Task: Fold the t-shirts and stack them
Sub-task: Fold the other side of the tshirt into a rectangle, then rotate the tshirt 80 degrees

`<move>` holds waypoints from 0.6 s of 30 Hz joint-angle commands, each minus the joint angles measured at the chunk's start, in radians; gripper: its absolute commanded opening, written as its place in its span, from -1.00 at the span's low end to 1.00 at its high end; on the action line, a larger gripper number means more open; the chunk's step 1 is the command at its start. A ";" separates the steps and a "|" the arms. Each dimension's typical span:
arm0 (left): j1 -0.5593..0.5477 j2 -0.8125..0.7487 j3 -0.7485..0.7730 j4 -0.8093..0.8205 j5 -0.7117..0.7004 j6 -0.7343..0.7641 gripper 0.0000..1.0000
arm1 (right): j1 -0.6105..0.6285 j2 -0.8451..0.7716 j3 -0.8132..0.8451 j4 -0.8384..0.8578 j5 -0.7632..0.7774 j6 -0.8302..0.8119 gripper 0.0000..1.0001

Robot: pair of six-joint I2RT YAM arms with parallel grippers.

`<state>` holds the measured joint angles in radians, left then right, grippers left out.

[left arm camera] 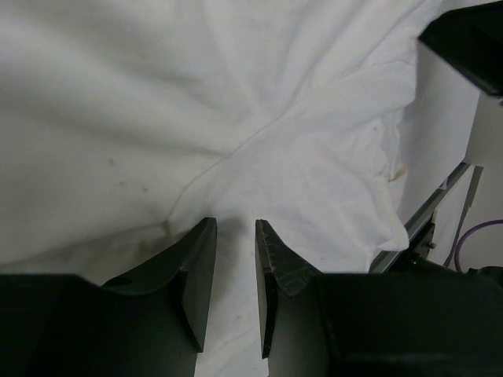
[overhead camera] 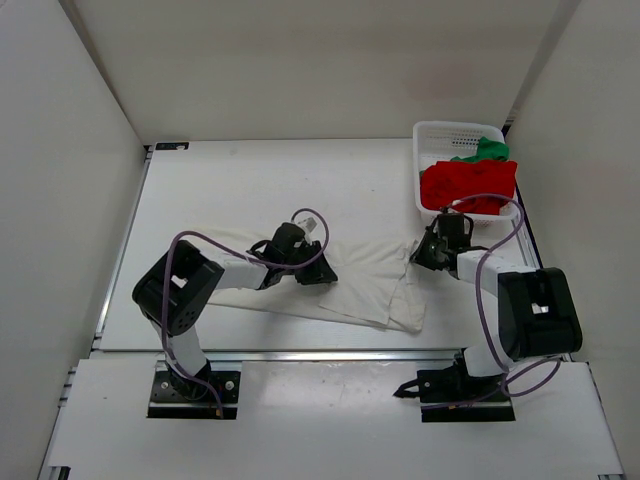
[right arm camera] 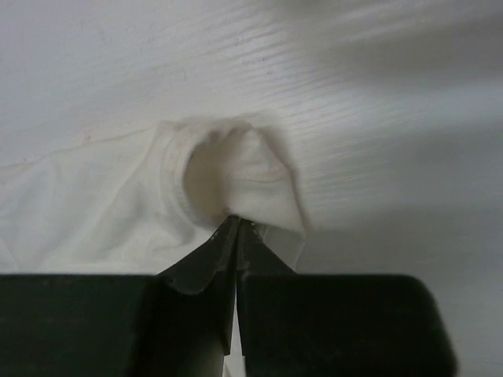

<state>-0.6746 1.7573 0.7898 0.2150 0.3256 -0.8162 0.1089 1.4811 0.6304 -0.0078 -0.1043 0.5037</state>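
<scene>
Tabletop (right arm camera: 393,102): end effector (right arm camera: 238,225) tight on shirt (right arm camera: 102,212)

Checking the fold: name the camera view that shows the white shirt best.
The top view: most of the white shirt lies spread on the table. The left wrist view shows only a creased patch; the right wrist view only a hemmed opening pinched in the right gripper.

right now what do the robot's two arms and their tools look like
Both arms, left arm and right arm, have chunky black joint housings and white links, each with a looping purple cable. The left tool and right tool have matte black wedge-shaped fingers.
</scene>
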 commanded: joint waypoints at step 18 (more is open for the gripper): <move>-0.010 -0.286 -0.078 -0.054 0.017 0.074 -0.20 | 0.319 -0.037 0.095 -0.110 0.077 0.021 -0.88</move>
<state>-0.7078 1.5589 0.7277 0.2035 0.3504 -0.7883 0.3695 1.3422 0.6754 -0.0887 -0.0143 0.5156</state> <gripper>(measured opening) 0.396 0.078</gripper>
